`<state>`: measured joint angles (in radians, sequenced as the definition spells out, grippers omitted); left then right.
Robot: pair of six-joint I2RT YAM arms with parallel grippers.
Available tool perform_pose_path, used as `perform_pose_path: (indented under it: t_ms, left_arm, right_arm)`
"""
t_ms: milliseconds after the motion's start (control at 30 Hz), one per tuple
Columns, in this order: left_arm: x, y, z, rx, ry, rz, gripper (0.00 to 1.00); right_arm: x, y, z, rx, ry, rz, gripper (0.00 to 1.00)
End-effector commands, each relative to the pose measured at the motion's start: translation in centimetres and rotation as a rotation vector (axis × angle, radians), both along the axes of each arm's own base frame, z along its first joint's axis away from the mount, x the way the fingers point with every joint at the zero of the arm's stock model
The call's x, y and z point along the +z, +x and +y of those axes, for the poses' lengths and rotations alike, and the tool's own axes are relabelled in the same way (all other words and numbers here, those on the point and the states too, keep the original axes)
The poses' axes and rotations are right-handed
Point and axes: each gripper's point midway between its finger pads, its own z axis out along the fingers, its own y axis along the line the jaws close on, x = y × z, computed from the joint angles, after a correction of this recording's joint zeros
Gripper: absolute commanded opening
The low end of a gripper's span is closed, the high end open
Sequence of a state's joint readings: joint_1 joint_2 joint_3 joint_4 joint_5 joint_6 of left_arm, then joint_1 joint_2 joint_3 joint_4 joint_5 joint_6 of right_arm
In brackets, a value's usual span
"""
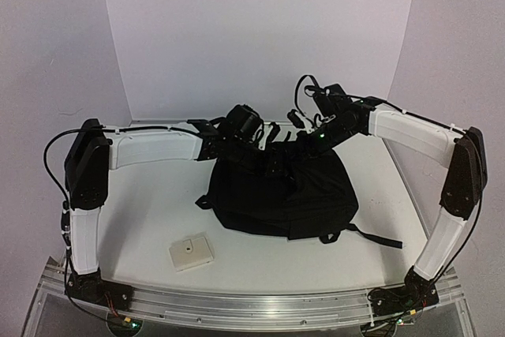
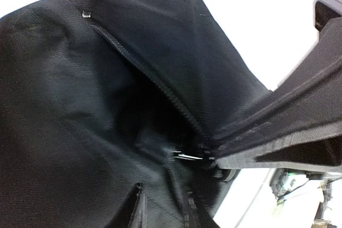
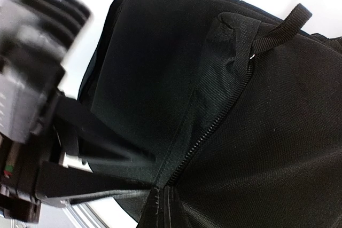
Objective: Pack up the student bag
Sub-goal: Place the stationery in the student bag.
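Opening the zip looks to be the step in hand. The student bag (image 1: 276,195) is laid flat in the middle of the counter (image 1: 150,211). Both tools are placed at its far edge, close together. The right tool (image 2: 214,152) is closed narrow at the zip pull (image 2: 184,156), at one end of the zip (image 2: 144,73). The left tool (image 2: 163,198) is partly open. Its fingers stand apart over the bag cloth, just beside the right one.

To do it well, the cloth should be held tight by the left tool, so the zip line is pulled straight and flat. The pull should be drawn along the line of the zip, not up and away from it, or the teeth may get stuck. The soft cloth can be bunched up easily, so a slow pull is best.

Nothing inside the bag can be seen, so it cannot be told if anything is packed in it yet. A small pale box (image 1: 190,252) is seen on the counter, near the front and well apart from the bag. It may be meant to be put in once the mouth is opened wide.
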<state>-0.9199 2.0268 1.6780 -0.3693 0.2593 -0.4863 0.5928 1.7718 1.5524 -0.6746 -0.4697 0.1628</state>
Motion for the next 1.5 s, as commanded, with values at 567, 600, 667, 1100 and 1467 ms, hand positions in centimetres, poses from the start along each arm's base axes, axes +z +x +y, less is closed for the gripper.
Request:
perform_pose_path:
  t_ms: [567,600,667,1100,1467]
  left_arm:
    - [0.1,3.2,-2.2,-0.089,0.127,-0.154,0.55]
    - [0.3,3.4,-2.5,-0.093,0.125,-0.157,0.55]
    - [-0.1,3.7,-2.9,-0.102,0.133,-0.157,0.55]
    - [-2.3,4.2,-3.3,-0.107,0.194,-0.125,0.3]
    - [2.0,5.4,-0.5,0.067,0.143,-0.134,0.0]
  right_arm:
    - [2.0,2.8,-2.4,-0.149,0.008,-0.074,0.0]
    - [1.8,2.7,-2.4,-0.148,0.008,-0.07,0.0]
    - [1.7,2.4,-2.3,-0.141,0.015,-0.06,0.0]
    - [1.7,2.3,-2.2,-0.138,0.027,-0.05,0.0]
    - [2.0,2.3,-2.3,-0.136,0.028,-0.061,0.0]
